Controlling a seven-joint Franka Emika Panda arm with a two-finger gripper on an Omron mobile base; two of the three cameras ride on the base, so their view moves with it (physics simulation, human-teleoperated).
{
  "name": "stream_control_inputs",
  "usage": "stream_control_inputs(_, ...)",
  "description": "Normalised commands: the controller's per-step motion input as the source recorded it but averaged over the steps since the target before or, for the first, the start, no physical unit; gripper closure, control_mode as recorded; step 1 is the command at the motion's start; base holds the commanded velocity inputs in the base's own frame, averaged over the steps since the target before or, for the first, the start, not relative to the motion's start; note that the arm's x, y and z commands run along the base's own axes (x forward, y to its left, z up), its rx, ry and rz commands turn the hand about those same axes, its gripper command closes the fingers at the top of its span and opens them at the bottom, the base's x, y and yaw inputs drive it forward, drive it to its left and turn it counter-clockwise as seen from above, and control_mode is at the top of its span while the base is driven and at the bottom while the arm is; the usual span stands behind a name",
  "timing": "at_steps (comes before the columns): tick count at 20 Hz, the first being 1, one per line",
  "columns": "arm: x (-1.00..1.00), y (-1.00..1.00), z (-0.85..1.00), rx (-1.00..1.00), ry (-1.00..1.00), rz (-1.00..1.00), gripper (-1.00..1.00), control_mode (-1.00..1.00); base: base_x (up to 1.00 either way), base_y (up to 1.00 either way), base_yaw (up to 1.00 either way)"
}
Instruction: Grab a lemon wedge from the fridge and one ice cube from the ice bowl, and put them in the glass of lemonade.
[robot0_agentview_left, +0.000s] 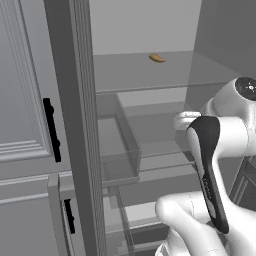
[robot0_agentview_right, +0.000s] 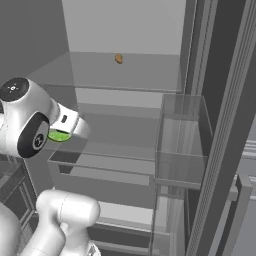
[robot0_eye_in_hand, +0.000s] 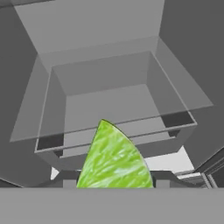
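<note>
The gripper (robot0_eye_in_hand: 114, 186) holds the lemon wedge (robot0_eye_in_hand: 114, 159) between its fingers inside the open fridge (robot0_agentview_right: 125, 30), above a clear drawer (robot0_eye_in_hand: 109, 100), and I judge a knock against a shelf (robot0_agentview_right: 110, 162) on withdrawal could dislodge it.

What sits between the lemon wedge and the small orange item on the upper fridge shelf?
Just a clear glass shelf, right base view; lemon wedge lies below it, orange item above.

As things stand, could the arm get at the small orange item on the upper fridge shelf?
Probably not yet: the orange item lies unobstructed, but the gripper is already shut on the lemon wedge.
</note>
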Motion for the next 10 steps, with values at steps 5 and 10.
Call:
stream_control_inputs(5, -0.81, 0.01, -0.15, 0.0, 0.0, 0.0, 1.0, -1.0, 0.0, 0.0, 0.0)
stream_control_inputs(10, 0.0, 0.0, 0.0, 0.0, 0.0, 0.0, 1.0, -1.0, 0.0, 0.0, 0.0)
